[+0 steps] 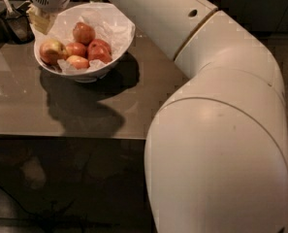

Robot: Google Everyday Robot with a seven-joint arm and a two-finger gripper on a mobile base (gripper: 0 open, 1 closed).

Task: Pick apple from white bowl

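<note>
The white bowl stands on the far left part of the brown table, lined with crumpled white paper. It holds several apples. The apple, pale yellow-orange with a red blush, lies at the bowl's left side; smaller, redder apples lie to its right. My gripper hangs over the bowl's left rim, just above and a little left of the apple, holding nothing that I can see. My white arm reaches in from the right and fills the right half of the view.
A dark holder with utensils stands just left of the bowl, close to the gripper. The glossy table has its front edge near mid-height, with dark floor below. My arm's elbow hides the table's right side.
</note>
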